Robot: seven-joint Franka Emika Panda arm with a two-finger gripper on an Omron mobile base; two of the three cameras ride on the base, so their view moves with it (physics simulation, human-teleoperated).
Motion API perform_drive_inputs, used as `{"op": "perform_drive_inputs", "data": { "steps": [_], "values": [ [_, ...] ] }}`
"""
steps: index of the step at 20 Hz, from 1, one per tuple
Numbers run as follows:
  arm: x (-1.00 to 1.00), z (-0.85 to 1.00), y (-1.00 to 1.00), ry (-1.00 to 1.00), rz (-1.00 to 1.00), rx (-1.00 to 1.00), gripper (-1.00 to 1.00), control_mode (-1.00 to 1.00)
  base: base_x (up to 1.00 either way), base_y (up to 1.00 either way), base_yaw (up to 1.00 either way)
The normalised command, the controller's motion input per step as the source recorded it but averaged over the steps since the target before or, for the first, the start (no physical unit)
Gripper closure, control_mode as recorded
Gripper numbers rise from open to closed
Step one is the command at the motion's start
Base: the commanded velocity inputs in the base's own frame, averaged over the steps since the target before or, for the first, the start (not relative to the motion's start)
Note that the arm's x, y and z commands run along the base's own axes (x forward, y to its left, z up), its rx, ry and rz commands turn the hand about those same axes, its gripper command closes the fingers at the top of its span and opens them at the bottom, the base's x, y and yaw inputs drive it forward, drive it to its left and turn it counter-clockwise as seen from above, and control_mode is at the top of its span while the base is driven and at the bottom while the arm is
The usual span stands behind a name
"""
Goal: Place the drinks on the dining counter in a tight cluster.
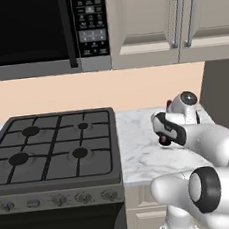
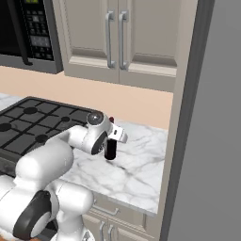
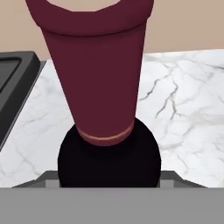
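Gripping: we are clamping the gripper point(image 2: 111, 141) on the wine bottle point(image 2: 110, 149), standing on the worktop point(image 2: 136, 169).
Risking: we are holding at the shoulder; bottle tipping while lifting.

The arm reaches forward and low, its hand point(image 2: 111, 141) apparently clamped around the bottle.

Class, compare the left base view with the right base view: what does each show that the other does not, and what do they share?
Left base view alone: the stove's front knobs.

Right base view alone: the tall grey panel at the worktop's end, and the wine bottle's dark body standing upright below the gripper.

Both: the gas stove, the marble worktop, the cabinet doors and the arm.
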Motion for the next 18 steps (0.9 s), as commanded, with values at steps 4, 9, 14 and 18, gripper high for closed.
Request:
{"op": "perform_drive_inputs", "data": {
  "steps": [4,9,14,18],
  "values": [
    [-0.4,0.38,0.0,-0.01,0.0,0.0,1.0,-1.0,0.0,0.0,0.0],
    [-0.44,0.22,0.01,-0.01,0.0,0.0,1.0,-1.0,0.0,0.0,0.0],
    [-0.44,0.14,0.06,-0.02,0.0,-0.02,1.0,-1.0,0.0,0.0,0.0],
    [-0.43,0.14,0.0,-0.05,0.0,-0.08,1.0,-1.0,0.0,0.0,0.0]
  ]
}}
